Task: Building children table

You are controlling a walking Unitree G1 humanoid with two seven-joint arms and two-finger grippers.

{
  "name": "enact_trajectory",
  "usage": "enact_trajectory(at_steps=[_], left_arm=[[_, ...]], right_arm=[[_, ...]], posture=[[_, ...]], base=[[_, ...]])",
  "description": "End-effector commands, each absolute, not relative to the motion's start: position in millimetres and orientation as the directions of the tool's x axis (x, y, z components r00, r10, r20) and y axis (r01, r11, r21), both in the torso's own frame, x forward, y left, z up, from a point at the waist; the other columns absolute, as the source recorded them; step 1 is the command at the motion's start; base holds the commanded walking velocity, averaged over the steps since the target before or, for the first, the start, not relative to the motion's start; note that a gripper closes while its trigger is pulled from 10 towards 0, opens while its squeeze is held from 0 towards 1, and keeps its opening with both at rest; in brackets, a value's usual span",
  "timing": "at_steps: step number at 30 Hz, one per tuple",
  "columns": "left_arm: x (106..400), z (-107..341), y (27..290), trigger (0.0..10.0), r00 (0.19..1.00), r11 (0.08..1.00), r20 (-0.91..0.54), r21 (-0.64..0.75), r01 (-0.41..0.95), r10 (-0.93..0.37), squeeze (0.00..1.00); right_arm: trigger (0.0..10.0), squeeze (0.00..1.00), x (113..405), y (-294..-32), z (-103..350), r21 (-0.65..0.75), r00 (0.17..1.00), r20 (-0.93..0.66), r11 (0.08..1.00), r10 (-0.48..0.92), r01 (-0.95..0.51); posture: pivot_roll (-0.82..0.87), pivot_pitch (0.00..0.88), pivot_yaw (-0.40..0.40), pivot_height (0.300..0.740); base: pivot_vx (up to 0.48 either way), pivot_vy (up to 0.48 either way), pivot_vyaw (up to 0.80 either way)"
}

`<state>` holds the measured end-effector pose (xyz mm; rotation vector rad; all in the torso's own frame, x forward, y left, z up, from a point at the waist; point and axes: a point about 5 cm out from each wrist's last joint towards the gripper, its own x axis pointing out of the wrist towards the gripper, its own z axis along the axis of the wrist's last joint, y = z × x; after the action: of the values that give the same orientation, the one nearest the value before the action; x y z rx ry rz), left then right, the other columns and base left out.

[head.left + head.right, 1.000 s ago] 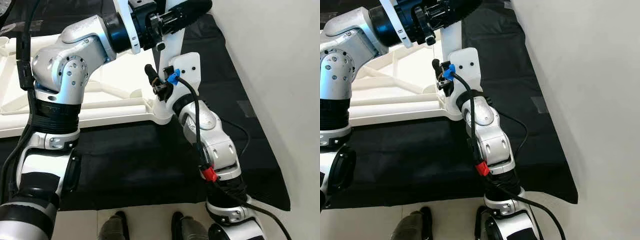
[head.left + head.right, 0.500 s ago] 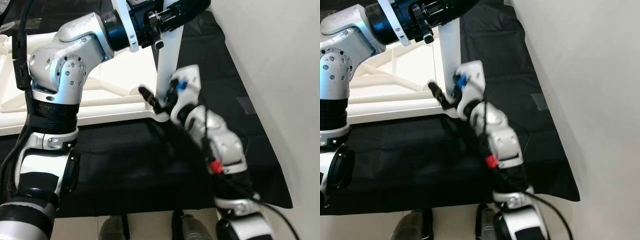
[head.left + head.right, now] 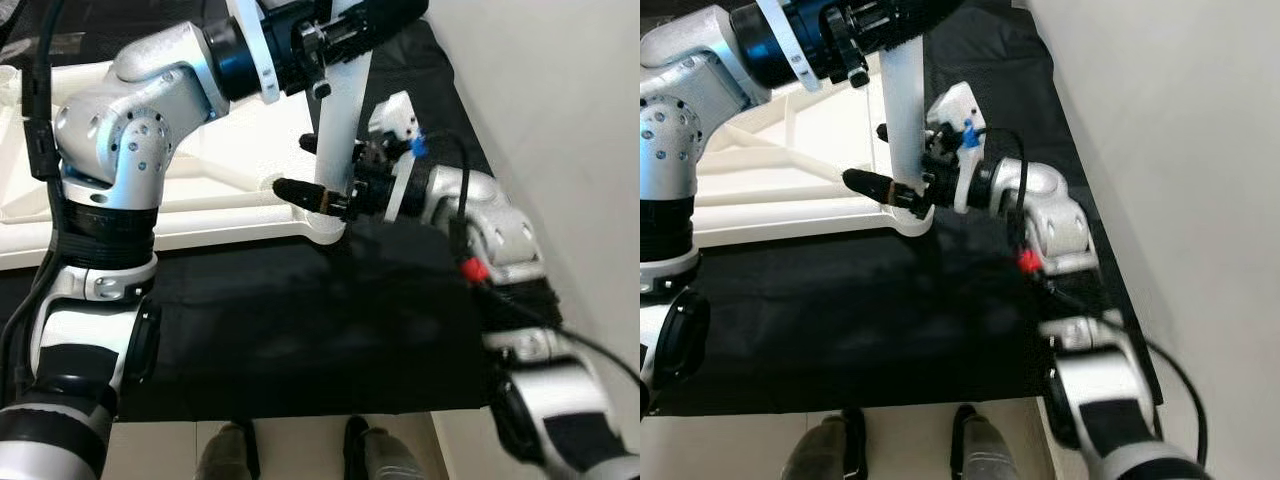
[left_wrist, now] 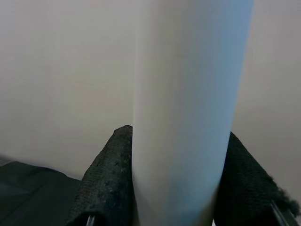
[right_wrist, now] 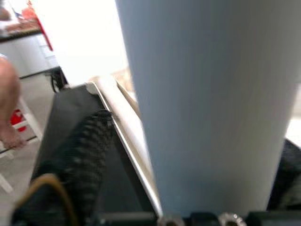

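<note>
- Table leg (image 3: 338, 120), a white upright post, stands at the corner of the white table frame (image 3: 200, 225), its foot set in the frame's rounded corner socket.
- Table frame lies flat on a black cloth (image 3: 300, 320) spread over a table top, with the leg at the frame's corner nearest the pale wall (image 3: 560, 120).
- Left end effector (image 3: 345, 30) is clamped on the upper part of the leg; in the left wrist view its two black fingers (image 4: 106, 183) press against both sides of the white post.
- Right end effector (image 3: 320, 175) reaches in from the wall side, low on the leg just above the frame's corner, with one black finger (image 3: 300, 192) lying in front of the post and another behind it; the right wrist view shows the leg between the fingers, but I cannot tell whether they press it.
- A person's feet (image 3: 230, 455) stand on the pale floor, just off the cloth's near edge, well apart from the leg.
</note>
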<state>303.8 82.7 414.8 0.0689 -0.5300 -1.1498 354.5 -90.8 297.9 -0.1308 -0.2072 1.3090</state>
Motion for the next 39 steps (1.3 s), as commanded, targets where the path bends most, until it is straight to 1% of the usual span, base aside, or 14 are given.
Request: enact_trajectory(at_steps=[1,2,3,4,8,10,13,28,29,30,31,32,37,39], left_arm=[[304.4,409.7,78.1,0.0,0.300,0.403,0.333,0.304,0.863,-0.894,0.00],[304.1,409.8,78.0,0.0,0.299,0.402,0.333,0.304,0.863,-0.894,0.00],[303.2,410.4,77.7,0.0,0.298,0.401,0.334,0.304,0.864,-0.894,0.00],[303.2,410.4,77.7,0.0,0.298,0.401,0.334,0.304,0.864,-0.894,0.00],[302.4,410.8,77.3,0.0,0.296,0.400,0.334,0.306,0.864,-0.895,0.00],[302.0,411.4,76.8,0.0,0.295,0.399,0.336,0.306,0.864,-0.895,0.00],[301.5,411.2,76.3,0.0,0.292,0.398,0.337,0.307,0.865,-0.895,0.00],[300.2,410.1,74.5,0.0,0.284,0.391,0.333,0.321,0.863,-0.899,0.00],[300.0,409.6,74.4,0.0,0.283,0.391,0.332,0.325,0.861,-0.900,0.52],[299.7,408.6,74.6,9.7,0.284,0.391,0.331,0.326,0.861,-0.900,1.00],[299.7,408.6,74.6,9.7,0.284,0.391,0.331,0.326,0.861,-0.900,1.00],[299.5,407.9,74.7,10.0,0.284,0.391,0.330,0.327,0.860,-0.900,1.00],[297.6,408.4,80.4,10.0,0.302,0.411,0.343,0.312,0.857,-0.890,1.00],[292.8,412.8,93.7,10.0,0.332,0.446,0.366,0.296,0.845,-0.870,1.00]], right_arm=[[2.7,0.00,351.9,-86.3,297.6,-0.218,0.162,0.092,0.178,0.983,-0.959],[0.0,0.00,352.3,-86.4,300.3,-0.217,0.130,0.099,0.149,0.987,-0.965],[0.0,0.00,351.6,-86.7,303.8,-0.227,0.072,0.097,0.092,0.993,-0.969],[0.0,0.00,351.6,-86.7,303.8,-0.227,0.072,0.097,0.092,0.993,-0.969],[0.0,0.00,349.8,-87.4,305.6,-0.228,0.022,0.090,0.042,0.996,-0.973],[0.0,0.00,346.9,-90.3,306.9,-0.235,-0.043,0.064,-0.026,0.997,-0.972],[0.0,0.00,347.8,-93.4,307.8,-0.241,-0.068,0.051,-0.054,0.996,-0.969],[0.0,0.00,351.3,-94.5,302.8,-0.270,-0.062,0.026,-0.053,0.998,-0.962],[0.0,0.00,351.7,-95.2,300.9,-0.275,-0.049,0.015,-0.043,0.999,-0.960],[0.0,0.00,352.0,-95.7,299.3,-0.277,-0.034,0.006,-0.031,0.999,-0.960],[0.0,0.00,352.0,-95.7,299.3,-0.277,-0.034,0.006,-0.031,0.999,-0.960],[0.0,0.00,352.4,-96.1,298.3,-0.279,-0.026,0.000,-0.025,1.000,-0.960],[0.0,0.00,353.5,-97.9,293.1,-0.290,0.020,-0.020,0.013,1.000,-0.957],[0.0,0.00,355.3,-99.0,288.2,-0.300,0.110,-0.037,0.094,0.993,-0.949]], posture=[[0.09,0.310,-0.016,0.740],[0.09,0.310,-0.016,0.740],[0.09,0.312,-0.016,0.740],[0.09,0.312,-0.016,0.740],[0.09,0.313,-0.017,0.740],[0.09,0.315,-0.018,0.740],[0.09,0.315,-0.017,0.740],[0.09,0.314,-0.013,0.740],[0.09,0.317,-0.010,0.740],[0.08,0.319,-0.010,0.740],[0.08,0.319,-0.010,0.740],[0.08,0.319,-0.010,0.740],[0.08,0.326,-0.012,0.740],[0.07,0.338,-0.019,0.740]], base=[[0.000,0.000,0.00],[0.000,0.000,0.00],[0.000,0.000,0.00],[0.000,0.000,0.00],[0.000,0.000,0.00],[0.000,0.000,0.00],[0.000,0.000,0.00],[0.000,0.000,0.00],[0.000,0.000,0.00],[0.000,0.000,0.00],[0.000,0.000,0.00],[0.000,0.000,0.00],[0.000,0.000,0.00],[0.000,0.000,0.00]])
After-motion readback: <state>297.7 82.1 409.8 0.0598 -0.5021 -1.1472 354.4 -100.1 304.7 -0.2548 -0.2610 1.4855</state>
